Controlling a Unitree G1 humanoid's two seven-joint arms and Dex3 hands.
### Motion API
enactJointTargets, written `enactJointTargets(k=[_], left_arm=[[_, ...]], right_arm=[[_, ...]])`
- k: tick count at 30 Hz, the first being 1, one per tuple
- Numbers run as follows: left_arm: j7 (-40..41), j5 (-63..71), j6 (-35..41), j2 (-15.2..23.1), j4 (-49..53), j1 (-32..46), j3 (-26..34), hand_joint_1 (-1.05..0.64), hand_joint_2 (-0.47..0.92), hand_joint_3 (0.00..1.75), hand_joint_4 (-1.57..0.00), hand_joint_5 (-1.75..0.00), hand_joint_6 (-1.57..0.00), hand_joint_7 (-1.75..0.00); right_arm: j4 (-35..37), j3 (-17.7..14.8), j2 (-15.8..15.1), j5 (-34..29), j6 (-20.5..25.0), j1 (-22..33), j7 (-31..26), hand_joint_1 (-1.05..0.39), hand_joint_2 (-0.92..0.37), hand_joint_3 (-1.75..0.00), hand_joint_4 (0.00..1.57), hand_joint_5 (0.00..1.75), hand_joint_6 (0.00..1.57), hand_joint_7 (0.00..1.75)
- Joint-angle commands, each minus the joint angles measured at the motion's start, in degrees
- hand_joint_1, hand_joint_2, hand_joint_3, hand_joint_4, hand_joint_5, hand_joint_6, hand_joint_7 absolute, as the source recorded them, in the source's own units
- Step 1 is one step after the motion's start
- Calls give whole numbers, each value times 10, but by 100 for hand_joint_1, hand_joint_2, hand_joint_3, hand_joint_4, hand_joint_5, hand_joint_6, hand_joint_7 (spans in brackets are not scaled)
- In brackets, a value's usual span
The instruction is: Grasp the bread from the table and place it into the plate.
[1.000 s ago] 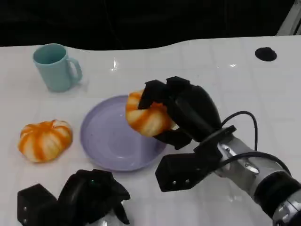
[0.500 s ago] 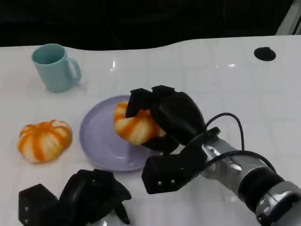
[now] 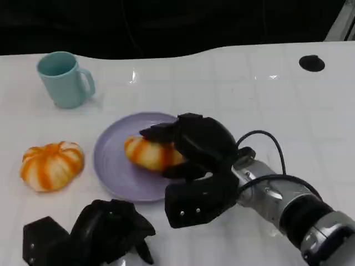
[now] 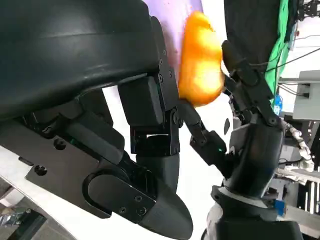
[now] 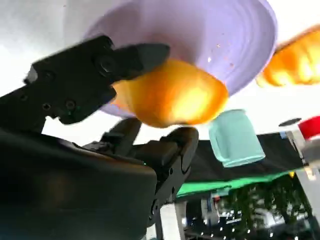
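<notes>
Right hand [image 3: 186, 145] is opening to release the bread [image 3: 148, 152], fingers over its top and thumb side under it, as the right wrist view [image 5: 172, 97] is also showing. Bread is sitting low over the plate [image 3: 113, 166], roughly at plate centre; whether it is touching the plate surface or hanging just above it, cannot tell from the head view. Right wrist view is showing the plate [image 5: 220, 40] directly behind the bread, so the two are very near.

Key relation: bread is lying at the fingertip end of the right hand, reaching out beyond the fingers toward the left hand's side, its long axis running roughly across the plate, about in line with the way the fingers are pointing. Plate is directly under the right hand, so the release looks like it needs only opening the fingers further and lifting, judging from this.

Left hand [image 3: 105, 230] is resting low near the robot, fingers curling in with nothing in them, well apart from the bread; the right hand is the nearer one by far.

A second orange striped bun [image 3: 51, 164] is lying on the table [image 3: 266, 100] beyond the plate from the right hand, near the left hand's side. Teal mug [image 3: 62, 78] is standing further out, away from both hands.

Risk, as a guess: bread rolling toward the plate rim on release.
</notes>
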Motion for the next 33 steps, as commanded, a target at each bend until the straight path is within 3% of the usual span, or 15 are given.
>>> enactJointTargets(k=[1,8,14,19,30,33], left_arm=[[3,2,-4,10,0,1,2,-105,79,1,-151,-90,-157,-49],[0,-1,-1,7,4,-3,4,-105,78,1,-151,-90,-157,-49],[2,3,-6,7,9,-6,4,-105,78,1,-152,-89,-157,-48],[1,3,-6,8,13,-9,5,-105,78,1,-152,-89,-157,-48],[2,3,-5,6,14,-10,5,-105,78,0,-152,-88,-157,-48],[3,3,-4,5,10,-9,4,-105,78,0,-152,-88,-157,-48]], right_arm=[[-51,-4,-23,15,11,28,32,-65,-92,-19,8,29,24,0],[-142,-25,-58,50,2,80,81,-73,-92,-17,5,31,13,0],[-226,-50,-87,86,-6,128,121,-73,-92,-16,5,34,16,2],[-266,-82,-106,130,-66,190,105,-60,-92,-19,14,44,26,6],[-327,-135,-125,214,-126,288,144,-48,-92,-25,37,68,49,16],[-326,-155,-126,265,-160,312,171,-38,-92,-24,45,89,64,22]])
